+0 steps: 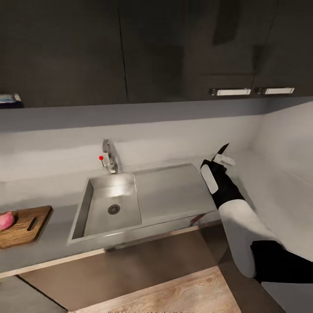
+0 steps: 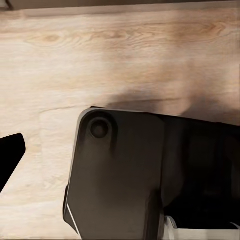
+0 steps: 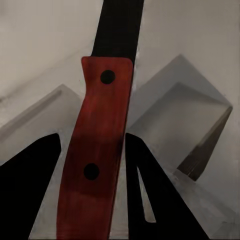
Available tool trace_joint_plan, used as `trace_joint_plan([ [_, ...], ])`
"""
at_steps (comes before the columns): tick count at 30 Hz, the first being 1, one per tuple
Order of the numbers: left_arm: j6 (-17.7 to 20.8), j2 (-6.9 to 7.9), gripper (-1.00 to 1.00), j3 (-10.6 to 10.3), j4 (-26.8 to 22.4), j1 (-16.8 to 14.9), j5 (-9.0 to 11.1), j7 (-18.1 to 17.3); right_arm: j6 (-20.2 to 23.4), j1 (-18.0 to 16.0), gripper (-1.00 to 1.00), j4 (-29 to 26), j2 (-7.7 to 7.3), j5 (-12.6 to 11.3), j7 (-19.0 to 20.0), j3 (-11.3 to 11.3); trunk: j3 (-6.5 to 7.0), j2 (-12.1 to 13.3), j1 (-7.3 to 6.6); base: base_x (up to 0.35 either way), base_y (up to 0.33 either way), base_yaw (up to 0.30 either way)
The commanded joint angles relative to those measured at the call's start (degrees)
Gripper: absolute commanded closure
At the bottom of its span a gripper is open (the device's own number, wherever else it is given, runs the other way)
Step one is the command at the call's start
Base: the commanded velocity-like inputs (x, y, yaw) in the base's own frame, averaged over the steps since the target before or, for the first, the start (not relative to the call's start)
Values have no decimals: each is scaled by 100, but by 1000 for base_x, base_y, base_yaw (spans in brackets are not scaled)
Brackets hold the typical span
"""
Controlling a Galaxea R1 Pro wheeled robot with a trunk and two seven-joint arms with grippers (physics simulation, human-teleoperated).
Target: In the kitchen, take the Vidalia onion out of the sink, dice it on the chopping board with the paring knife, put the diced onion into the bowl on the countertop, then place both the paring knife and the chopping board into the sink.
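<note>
Chopping board: lower left of the head view, cut off by the frame edge; Vidalia onion on it, partly cropped.
Paring knife: red handle clamped between the fingers of the right gripper, at centre right of the head view over the countertop, just right of the drainboard; dark blade points up and away toward the back wall, tip in view, handle mostly hidden.
Sink: basin holds nothing.
Left gripper: opening cannot be judged.
</note>
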Motion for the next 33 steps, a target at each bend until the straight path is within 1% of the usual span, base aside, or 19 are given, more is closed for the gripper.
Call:
trace_joint_plan([
  [1, 1, -4, -100, 16, -5, 0, 52, -50, 25, -5, 100, -4, 4, -22, -21, -9, -4, -12, 2, -252, 219, 208],
  [14, 1, -4, -100, 16, -5, 0, 52, -50, 25, -5, 100, 8, 5, -14, -23, -12, 89, -12, 2, -245, 225, 208],
  [25, 1, -4, -100, 13, -5, 0, 52, -50, 25, -5, 100, 38, -1, -14, -22, -12, 166, -12, 2, -180, 255, 206],
  [33, 1, -4, -100, 11, -2, 0, 45, -50, 25, -5, 100, 48, -4, -14, -21, -12, 179, -12, 2, -96, 277, 50],
])
